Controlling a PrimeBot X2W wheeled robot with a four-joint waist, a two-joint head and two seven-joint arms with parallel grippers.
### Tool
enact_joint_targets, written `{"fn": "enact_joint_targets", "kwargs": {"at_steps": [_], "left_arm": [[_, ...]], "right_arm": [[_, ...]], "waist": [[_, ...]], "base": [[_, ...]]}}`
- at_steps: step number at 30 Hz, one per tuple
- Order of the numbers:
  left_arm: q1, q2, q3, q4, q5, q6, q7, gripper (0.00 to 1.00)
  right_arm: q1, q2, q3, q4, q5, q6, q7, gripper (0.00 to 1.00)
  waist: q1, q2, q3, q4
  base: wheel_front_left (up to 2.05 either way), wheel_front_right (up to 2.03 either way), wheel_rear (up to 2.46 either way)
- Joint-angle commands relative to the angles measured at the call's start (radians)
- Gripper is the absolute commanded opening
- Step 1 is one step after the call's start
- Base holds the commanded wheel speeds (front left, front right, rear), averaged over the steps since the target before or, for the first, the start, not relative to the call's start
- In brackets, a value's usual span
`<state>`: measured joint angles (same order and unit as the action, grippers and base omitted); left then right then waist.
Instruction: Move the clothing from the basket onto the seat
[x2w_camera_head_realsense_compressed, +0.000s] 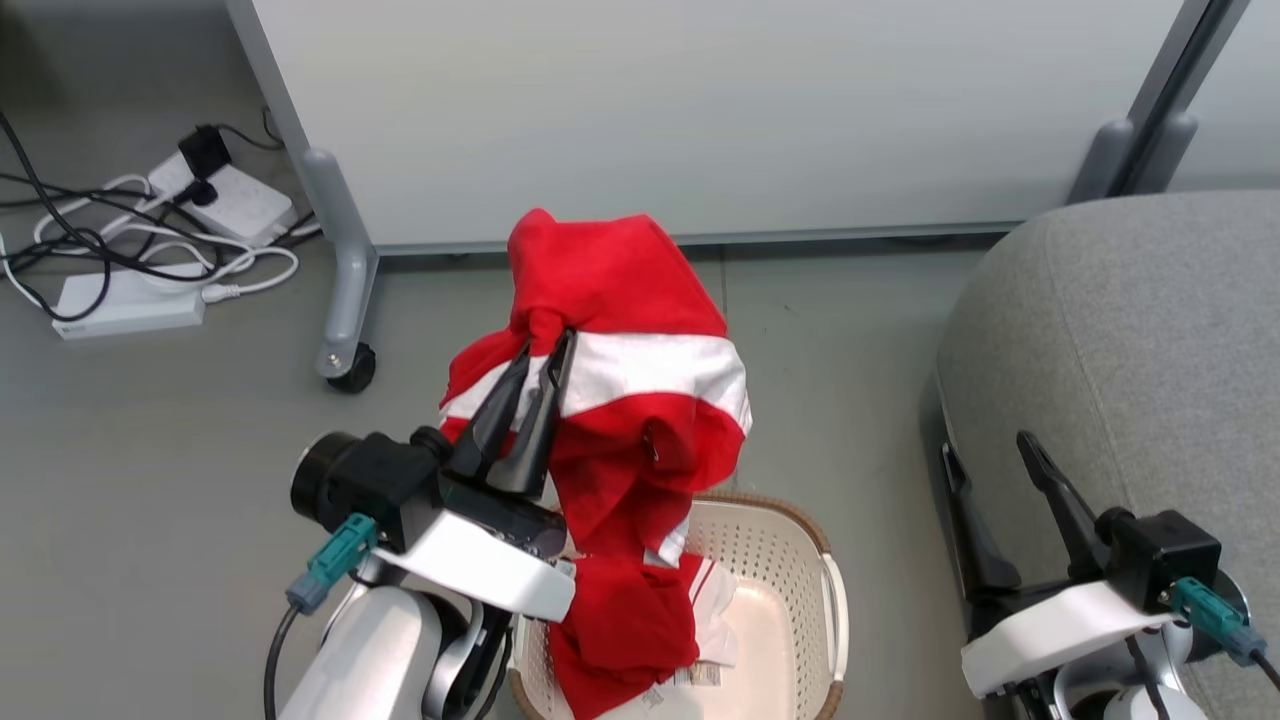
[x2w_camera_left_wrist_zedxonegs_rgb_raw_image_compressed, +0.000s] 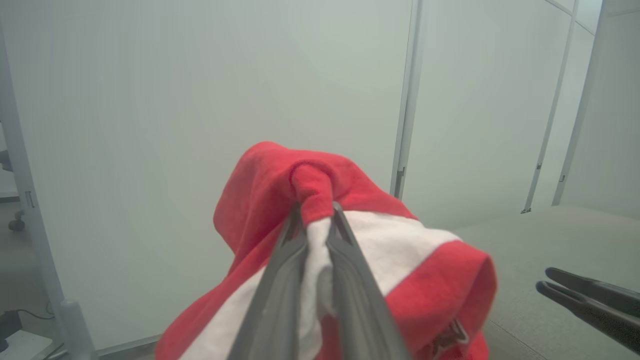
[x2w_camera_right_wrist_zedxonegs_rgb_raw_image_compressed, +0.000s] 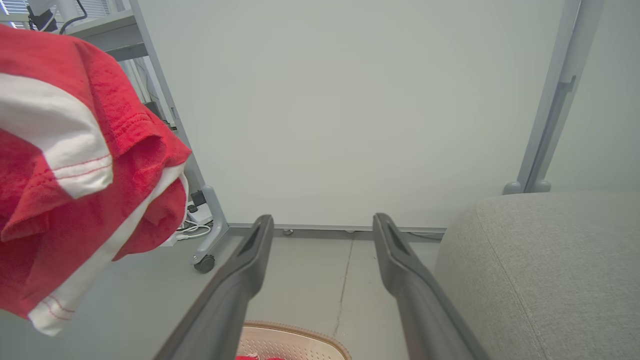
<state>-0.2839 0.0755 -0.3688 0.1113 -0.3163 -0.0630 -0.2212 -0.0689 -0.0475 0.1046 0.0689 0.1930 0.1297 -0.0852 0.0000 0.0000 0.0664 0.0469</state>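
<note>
— Left claw (x2w_camera_head_realsense_compressed: 548, 345), state?
— Closed tight on a bunched fold of the clothing (x2w_camera_head_realsense_compressed: 600, 270), held above the basket (x2w_camera_head_realsense_compressed: 800, 530). Lower folds trailed into it, where more red fabric lay. Right claw (x2w_camera_head_realsense_compressed: 985, 448) spread wide, empty, beside the seat (x2w_camera_head_realsense_compressed: 1130, 340).
— Hazards?
— Judged: the narrow pinch could slip; the trailing hem could snag the woven rim and tip the basket.
— Clearance?
— Bare floor (x2w_camera_head_realsense_compressed: 850, 400) between basket and seat. The seat's rounded corner and the right claw stood in the sideways path. Caster (x2w_camera_head_realsense_compressed: 350, 368) on the left, apart.
</note>
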Motion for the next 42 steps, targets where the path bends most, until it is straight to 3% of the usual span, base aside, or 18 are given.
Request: {"fn": "enact_joint_targets", "kwargs": {"at_steps": [1, 11, 27, 37, 42], "left_arm": [[0.022, 0.004, -0.002, -0.012, -0.005, 0.004, 0.005, 0.0], [0.103, 0.031, -0.025, -0.085, -0.013, 0.019, 0.052, 0.0], [0.107, 0.037, -0.041, -0.087, -0.015, 0.029, 0.056, 0.0], [0.086, 0.041, -0.045, -0.068, -0.022, 0.03, 0.052, 0.0], [0.077, 0.04, -0.053, -0.059, -0.024, 0.03, 0.051, 0.0]], "right_arm": [[0.02, -0.006, -0.001, -0.003, 0.01, 0.002, 0.003, 1.0], [0.071, -0.006, 0.006, -0.011, 0.044, 0.002, 0.011, 1.0], [0.042, -0.006, 0.025, -0.043, 0.029, 0.002, 0.02, 1.0], [-0.039, -0.006, 0.266, -0.206, 0.105, 0.002, 0.07, 1.0], [-0.086, -0.006, 0.396, -0.196, 0.141, 0.002, 0.096, 1.0]], "waist": [[0.0, 0.0, -0.035, 0.005], [0.0, 0.0, -0.082, -0.008], [0.0, 0.0, -0.089, -0.008], [0.0, 0.0, -0.087, 0.005], [0.0, 0.0, -0.087, 0.012]], "base": [[0.0, 0.0, 0.0], [0.0, 0.0, 0.0], [0.0, 0.0, 0.0], [0.0, 0.0, 0.0], [0.0, 0.0, 0.0]]}}
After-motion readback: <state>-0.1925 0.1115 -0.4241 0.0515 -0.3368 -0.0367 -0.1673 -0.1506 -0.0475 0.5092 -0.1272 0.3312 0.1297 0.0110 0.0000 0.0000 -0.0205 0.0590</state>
